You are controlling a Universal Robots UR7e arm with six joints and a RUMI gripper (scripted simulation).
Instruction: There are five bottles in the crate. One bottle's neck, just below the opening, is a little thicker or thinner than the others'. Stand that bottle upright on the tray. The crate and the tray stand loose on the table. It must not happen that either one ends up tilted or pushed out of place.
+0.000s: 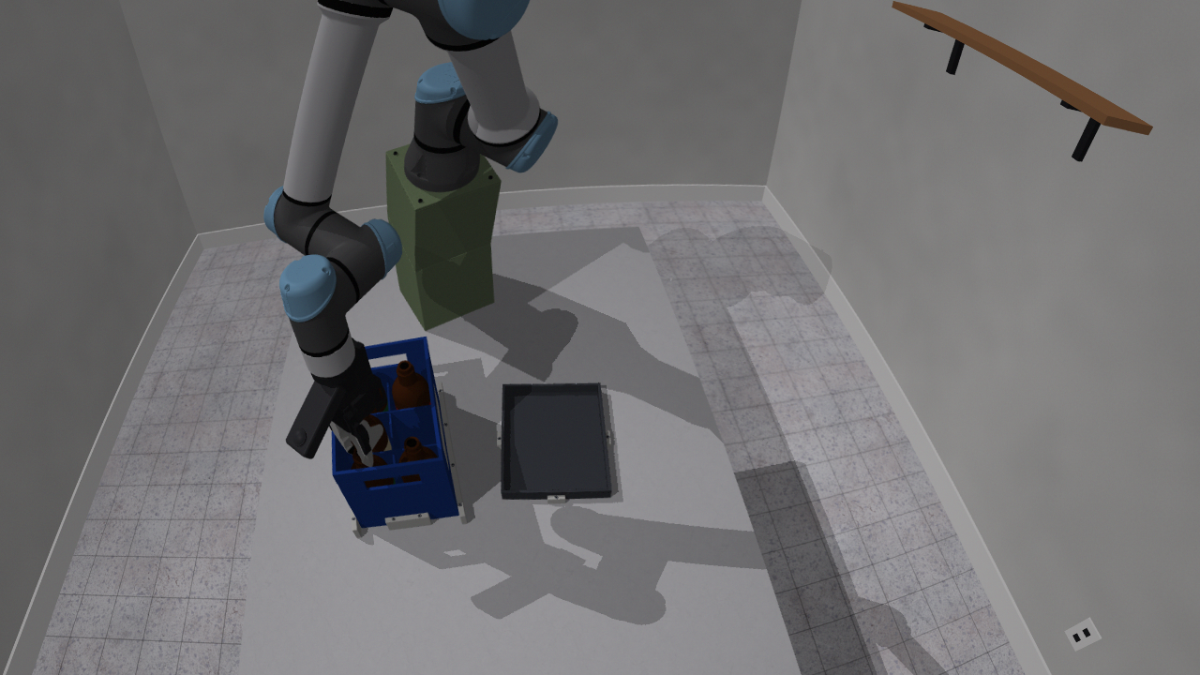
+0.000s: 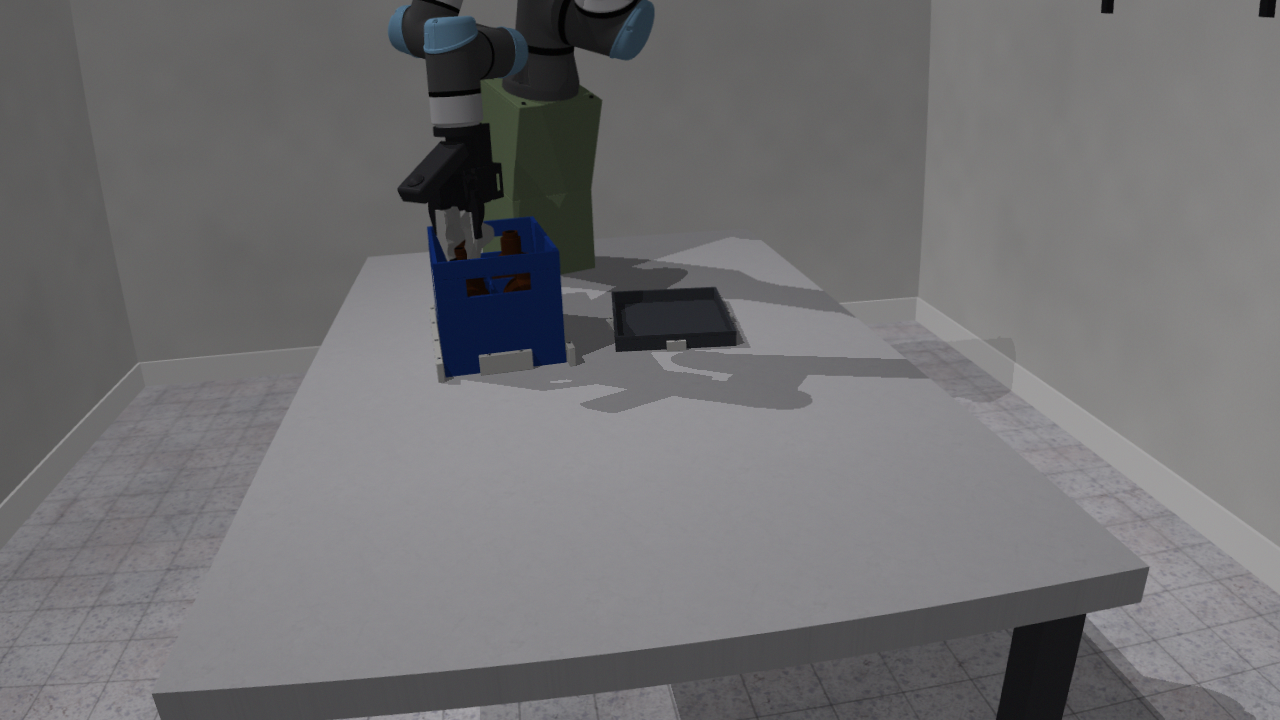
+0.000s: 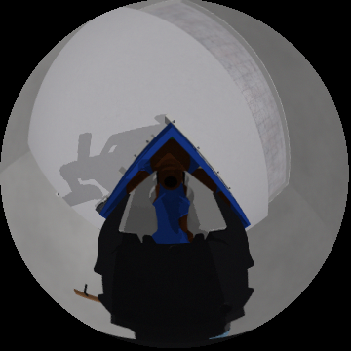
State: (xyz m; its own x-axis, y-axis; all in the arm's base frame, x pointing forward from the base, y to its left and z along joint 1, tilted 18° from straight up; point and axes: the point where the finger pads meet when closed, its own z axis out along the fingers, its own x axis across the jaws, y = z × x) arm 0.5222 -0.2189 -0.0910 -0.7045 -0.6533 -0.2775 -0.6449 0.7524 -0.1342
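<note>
A blue crate (image 1: 394, 495) (image 2: 501, 322) (image 3: 126, 184) stands on the table left of the dark tray (image 1: 553, 436) (image 2: 671, 317). Brown bottles stand in its cells; one shows at the back right (image 1: 407, 384) (image 2: 510, 240) and one at the front right (image 1: 412, 450). My gripper (image 1: 365, 436) (image 2: 460, 237) (image 3: 170, 172) reaches down into the front left cell. It is shut on the neck of the brown bottle (image 1: 362, 459) (image 3: 168, 163) there, just below the opening. That bottle stands upright in its cell. The other bottles are hidden by the arm.
The green robot pedestal (image 1: 444, 243) (image 2: 546, 170) stands behind the crate. The tray holds nothing and lies a short way right of the crate. A wooden shelf (image 1: 1024, 67) hangs on the right wall.
</note>
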